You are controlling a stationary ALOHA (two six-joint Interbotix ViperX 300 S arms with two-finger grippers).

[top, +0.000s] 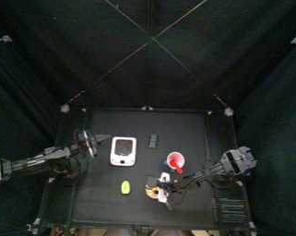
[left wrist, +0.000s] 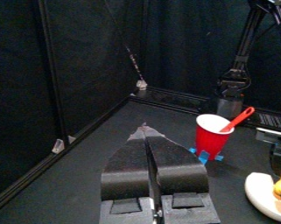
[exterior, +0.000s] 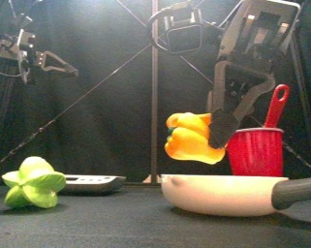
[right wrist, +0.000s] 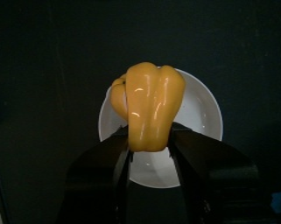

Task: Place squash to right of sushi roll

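The orange-yellow squash [exterior: 190, 139] hangs in the air, pinched between the jaws of my right gripper [exterior: 223, 126], just above a white round frying pan [exterior: 223, 192]. The right wrist view shows the squash [right wrist: 149, 105] between both jaws, with the white pan [right wrist: 192, 109] beneath it. In the top view the squash [top: 154, 189] is near the table's front and the tiny dark sushi roll [top: 151, 141] lies farther back, beside a white device [top: 123, 150]. My left gripper [left wrist: 149, 156] is shut and holds nothing, raised above the table's left [top: 78, 146].
A red cup [exterior: 258, 152] with a red spoon [exterior: 275, 101] in it stands right of the squash, behind the pan. A yellow-green piece [exterior: 31, 182] lies at the front left. The pan's dark handle [exterior: 300, 190] points right.
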